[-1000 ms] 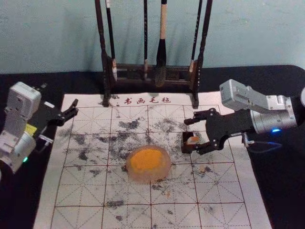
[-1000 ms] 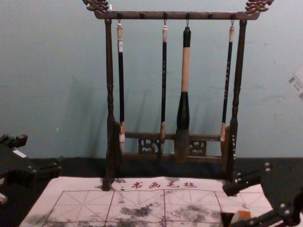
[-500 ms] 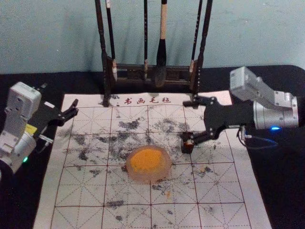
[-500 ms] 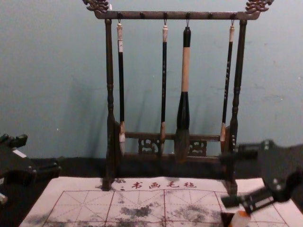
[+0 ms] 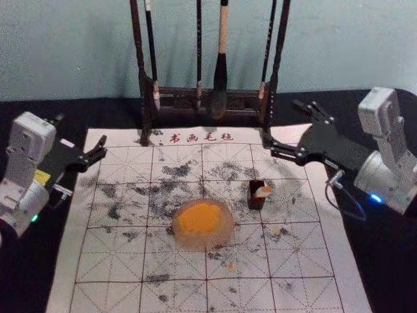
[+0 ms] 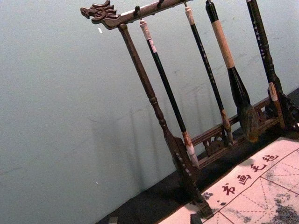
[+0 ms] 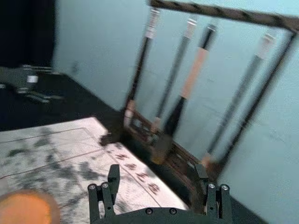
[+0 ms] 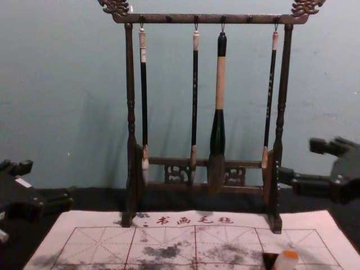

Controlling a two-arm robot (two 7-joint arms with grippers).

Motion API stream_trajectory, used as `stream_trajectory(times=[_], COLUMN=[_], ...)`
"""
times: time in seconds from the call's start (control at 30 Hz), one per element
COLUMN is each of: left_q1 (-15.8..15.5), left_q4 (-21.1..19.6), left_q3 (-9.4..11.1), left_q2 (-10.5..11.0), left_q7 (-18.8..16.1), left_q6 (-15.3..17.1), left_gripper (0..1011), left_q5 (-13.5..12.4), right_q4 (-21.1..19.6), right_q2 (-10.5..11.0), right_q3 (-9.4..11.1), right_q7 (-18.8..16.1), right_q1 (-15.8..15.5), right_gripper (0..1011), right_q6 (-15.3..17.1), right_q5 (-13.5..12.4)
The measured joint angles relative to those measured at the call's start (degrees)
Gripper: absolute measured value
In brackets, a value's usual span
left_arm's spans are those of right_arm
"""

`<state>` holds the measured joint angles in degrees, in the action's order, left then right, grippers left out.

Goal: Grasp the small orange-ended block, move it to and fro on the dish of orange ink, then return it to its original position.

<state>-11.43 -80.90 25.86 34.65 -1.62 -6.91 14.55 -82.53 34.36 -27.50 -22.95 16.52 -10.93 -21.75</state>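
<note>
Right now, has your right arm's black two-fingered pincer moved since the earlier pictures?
Yes: in the head view, the right pincer has gone away from the small dark open box, toward the wall and rightward.

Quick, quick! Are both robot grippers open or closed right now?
Left gripper: open, fingers apart, holding nothing.
Right gripper: open, fingers apart, empty; the small orange-ended white block is in the dark box.

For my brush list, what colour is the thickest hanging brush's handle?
The handle is tan between black ends, best seen in the chest view.
</note>
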Motion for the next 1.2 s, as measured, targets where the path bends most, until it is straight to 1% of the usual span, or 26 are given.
stream_trajectory(times=[0.03,0.17,0.2,0.23,0.27,0.4,0.57,0.67,1.2], left_q1=[0.0,0.0,0.0,0.0,0.0,0.0,0.0,0.0,0.0], left_q4=[0.0,0.0,0.0,0.0,0.0,0.0,0.0,0.0,0.0], left_q3=[0.0,0.0,0.0,0.0,0.0,0.0,0.0,0.0,0.0], left_q2=[0.0,0.0,0.0,0.0,0.0,0.0,0.0,0.0,0.0], left_q7=[0.0,0.0,0.0,0.0,0.0,0.0,0.0,0.0,0.0], left_q6=[0.0,0.0,0.0,0.0,0.0,0.0,0.0,0.0,0.0], left_gripper=[1001,1001,1001,1001,1001,1001,1001,1001,1001], left_q5=[0.0,0.0,0.0,0.0,0.0,0.0,0.0,0.0,0.0], right_q4=[-0.02,0.2,0.5,0.64,1.12,2.98,5.22,5.86,5.52], right_q2=[-0.64,-2.38,-3.5,-4.0,-5.12,-7.59,-9.42,-9.86,-9.64], right_q3=[0.78,2.49,3.36,3.71,4.35,5.5,5.94,6.03,6.01], right_q7=[2.05,6.09,8.13,9.27,11.28,14.13,15.14,15.24,15.24], right_q1=[-1.31,-3.76,-4.93,-5.45,-6.29,-7.48,-7.68,-7.56,-7.58], right_gripper=[1003,1003,1003,1003,1002,1003,1003,1003,1003], right_q6=[-0.03,-0.05,-0.02,-0.01,0.03,0.36,1.04,1.33,1.21], right_q5=[-0.01,-0.74,-1.04,-1.08,-1.09,-1.52,-1.3,-0.96,-0.98])
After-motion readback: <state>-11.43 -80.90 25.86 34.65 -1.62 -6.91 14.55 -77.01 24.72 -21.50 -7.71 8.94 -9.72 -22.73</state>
